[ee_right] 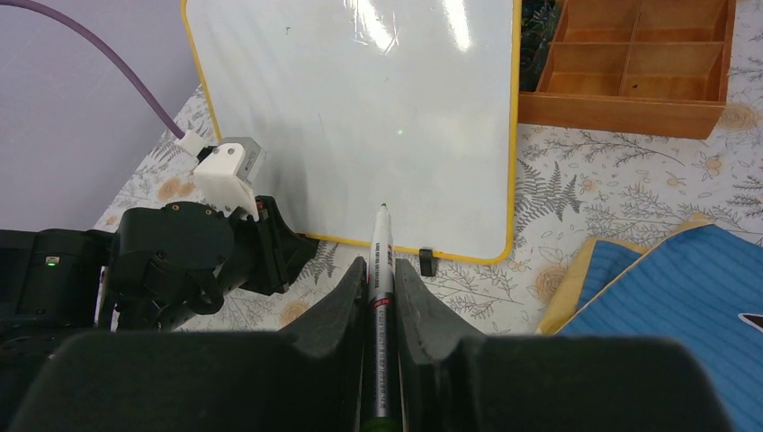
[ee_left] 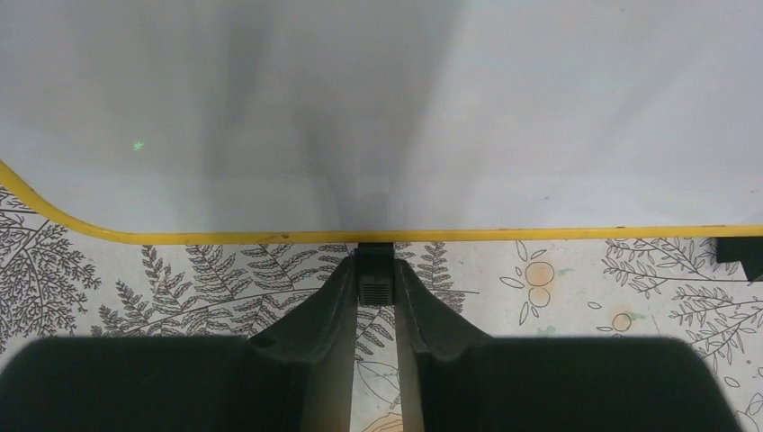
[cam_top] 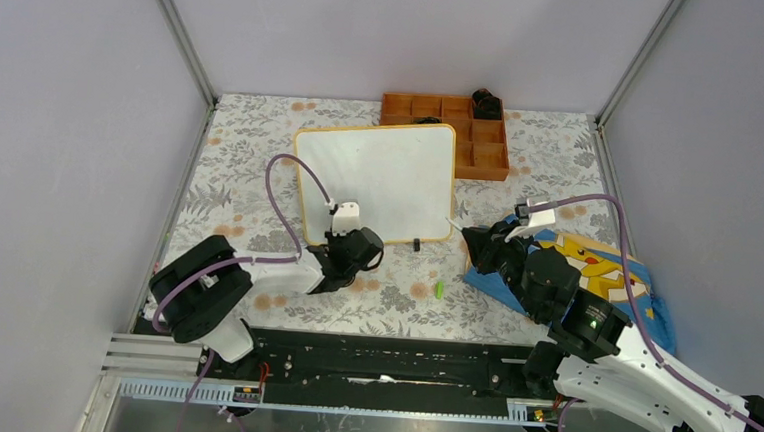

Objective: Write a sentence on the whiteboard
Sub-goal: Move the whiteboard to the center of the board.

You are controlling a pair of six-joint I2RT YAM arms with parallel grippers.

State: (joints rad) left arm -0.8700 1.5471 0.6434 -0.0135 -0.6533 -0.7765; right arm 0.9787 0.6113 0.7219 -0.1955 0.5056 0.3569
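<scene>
The whiteboard (cam_top: 375, 176) stands mid-table, white with a thin yellow frame, and no sentence shows on it. In the left wrist view only a tiny green speck (ee_left: 138, 144) marks it. My left gripper (ee_left: 374, 268) is at the board's near edge, fingertips pressed to both sides of a small black foot (ee_left: 374, 283) under the frame. My right gripper (ee_right: 380, 270) is shut on a white uncapped marker (ee_right: 382, 238). The marker's tip hovers over the board's near right corner (cam_top: 450, 220).
A green cap (cam_top: 439, 290) lies on the floral tablecloth near the front. An orange compartment tray (cam_top: 463, 141) stands behind the board. A blue cartoon-print cloth (cam_top: 605, 275) lies under the right arm. A second black foot (cam_top: 416, 244) juts from the board's near edge.
</scene>
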